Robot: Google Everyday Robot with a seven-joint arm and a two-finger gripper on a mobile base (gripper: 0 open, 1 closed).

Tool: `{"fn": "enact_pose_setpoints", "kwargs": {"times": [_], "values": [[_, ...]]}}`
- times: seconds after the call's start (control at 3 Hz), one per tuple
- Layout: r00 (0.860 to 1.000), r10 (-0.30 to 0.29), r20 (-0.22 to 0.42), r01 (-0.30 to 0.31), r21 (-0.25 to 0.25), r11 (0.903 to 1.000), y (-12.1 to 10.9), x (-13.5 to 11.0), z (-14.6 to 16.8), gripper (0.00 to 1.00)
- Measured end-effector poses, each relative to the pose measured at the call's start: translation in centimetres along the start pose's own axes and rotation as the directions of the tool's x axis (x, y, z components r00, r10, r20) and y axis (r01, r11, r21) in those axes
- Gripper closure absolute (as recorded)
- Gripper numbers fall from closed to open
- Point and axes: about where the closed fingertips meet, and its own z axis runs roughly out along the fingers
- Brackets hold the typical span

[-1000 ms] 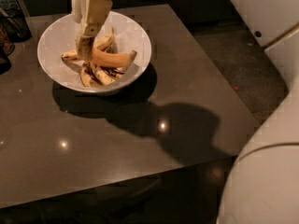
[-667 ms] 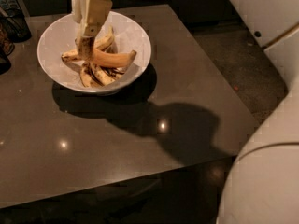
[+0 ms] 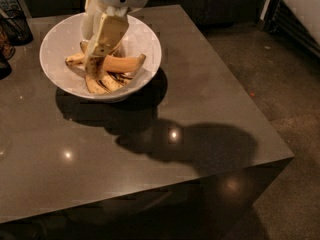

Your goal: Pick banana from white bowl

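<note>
The banana (image 3: 74, 60) lies in the white bowl (image 3: 146, 40) at 9 o'clock of its hollow, partly hidden beneath the claw (image 3: 94, 69). A dark, glossy desk (image 3: 225, 84) dotted with lamp reflections is seen on a speckled dark floor (image 3: 292, 89). The bowl is set toward the desk's 11 o'clock corner, and bare desk is left from 3 to 6 o'clock out to the edges. A golden curved banana (image 3: 122, 63) and other bananas (image 3: 100, 85) are held in the bowl too. The claw is lowered into the bowl from 12 o'clock; whether it is clenched or released cannot be told.
</note>
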Motion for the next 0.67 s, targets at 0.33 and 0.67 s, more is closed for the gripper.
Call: {"fn": "enact_pose_setpoints", "kwargs": {"times": [0.33,0.67], "values": [[0.998,0.023,0.056,-0.024,0.029,0.9993,2.34,-0.31,-0.24,1.0],[0.998,0.029,0.056,-0.03,0.025,0.9992,2.49,-0.18,-0.04,1.0]]}}
